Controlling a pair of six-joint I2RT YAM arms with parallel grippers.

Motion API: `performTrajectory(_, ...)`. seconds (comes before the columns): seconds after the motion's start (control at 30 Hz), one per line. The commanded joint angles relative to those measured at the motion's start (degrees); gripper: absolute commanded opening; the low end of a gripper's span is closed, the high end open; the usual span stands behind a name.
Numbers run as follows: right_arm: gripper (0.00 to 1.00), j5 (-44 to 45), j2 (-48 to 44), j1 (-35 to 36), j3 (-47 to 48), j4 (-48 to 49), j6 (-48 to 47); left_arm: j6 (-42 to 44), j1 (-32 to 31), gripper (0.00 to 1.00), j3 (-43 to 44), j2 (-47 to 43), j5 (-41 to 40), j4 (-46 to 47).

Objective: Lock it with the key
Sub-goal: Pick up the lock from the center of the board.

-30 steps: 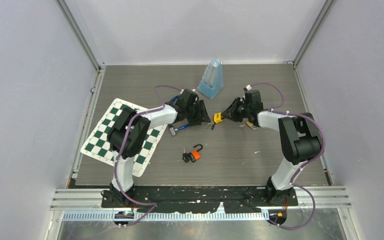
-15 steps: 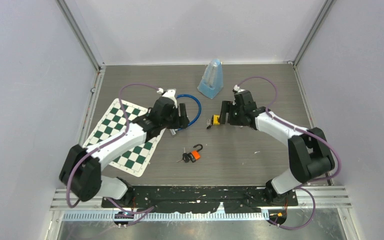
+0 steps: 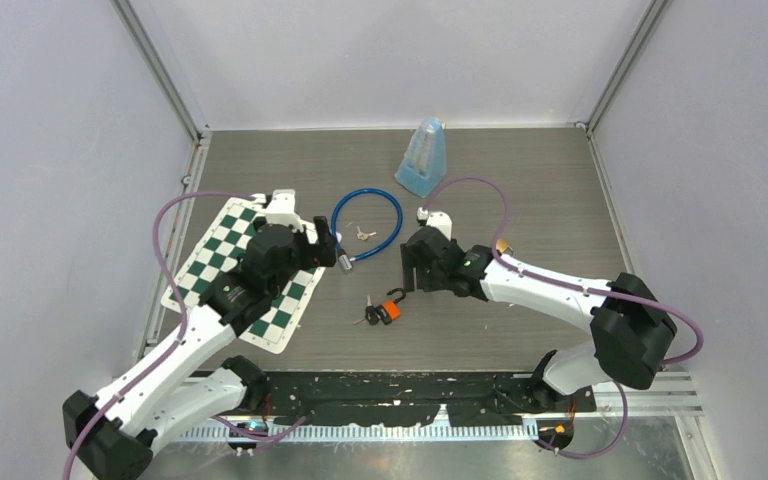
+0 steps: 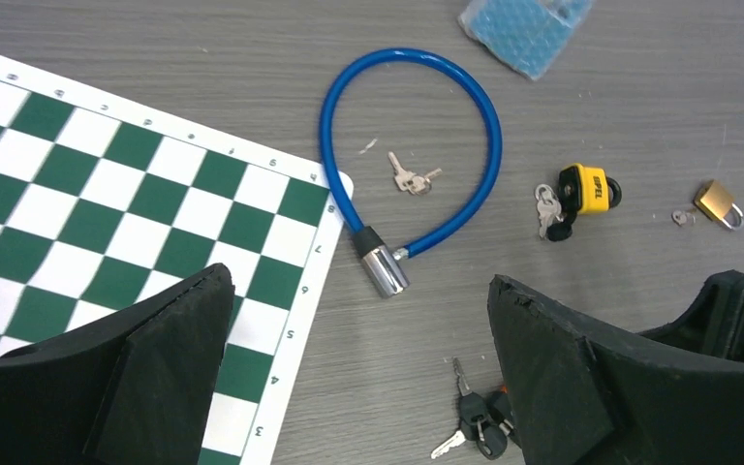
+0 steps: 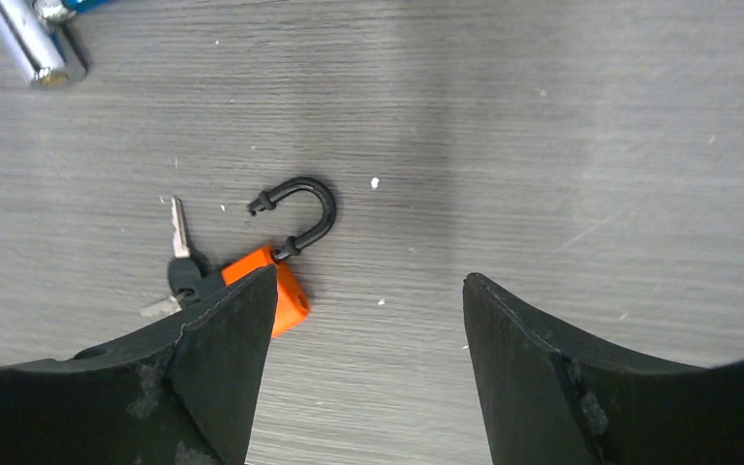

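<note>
An orange padlock [image 3: 389,311] with its black shackle swung open lies mid-table, with a bunch of black-headed keys [image 3: 370,316] at its left. In the right wrist view the padlock [image 5: 289,294] and keys [image 5: 180,274] lie just beyond my left fingertip. My right gripper [image 3: 407,276] is open and empty, hovering just behind and right of the padlock; the gap [image 5: 368,281] holds bare table. My left gripper [image 3: 326,252] is open and empty over the chessboard's right edge; its view [image 4: 358,291] shows the keys [image 4: 472,423] at the bottom.
A blue cable lock [image 3: 399,215] loops behind the grippers with small silver keys [image 4: 409,178] inside it. A yellow padlock [image 4: 586,189] and a brass padlock [image 4: 719,203] lie to the right. A blue metronome-shaped object [image 3: 422,157] stands at the back. The chessboard mat [image 3: 210,270] lies on the left.
Both arms have swung nearer. The left gripper drew back from the cable lock to the chessboard's edge. The right gripper left the yellow padlock and came beside the orange one.
</note>
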Motion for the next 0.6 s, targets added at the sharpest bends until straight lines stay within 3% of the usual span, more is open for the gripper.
performTrajectory(0.0, 0.77, 6.35, 5.02, 3.09, 8.52, -10.1, 23.41, 2.28, 0.37, 1.0, -0.8, -3.98, -3.7, -2.79)
performTrajectory(0.17, 0.68, 3.51, 12.94, 5.39, 15.08, -14.82, 33.64, 1.33, 0.3, 1.0, -3.31, -9.05, -2.77, -5.21)
performTrajectory(0.27, 0.45, 2.41, 16.97, 5.48, 16.25, -15.3, 35.63, 0.33, 0.37, 0.99, -4.74, -12.14, -2.2, -6.77)
performTrajectory(0.33, 0.4, 2.38, 17.56, 5.83, 16.18, -14.93, 36.55, -0.19, 0.35, 1.0, -5.32, -13.74, -2.39, -8.29)
performTrajectory(0.43, 0.4, 2.59, 17.24, 6.45, 15.99, -15.43, 37.69, -0.41, 0.35, 1.0, -6.05, -15.95, -2.83, -10.02)
performTrajectory(0.57, 0.67, 0.9, 17.62, 7.27, 16.17, -16.16, 39.29, -0.48, 0.33, 1.0, -7.06, -18.1, -3.18, -10.67)
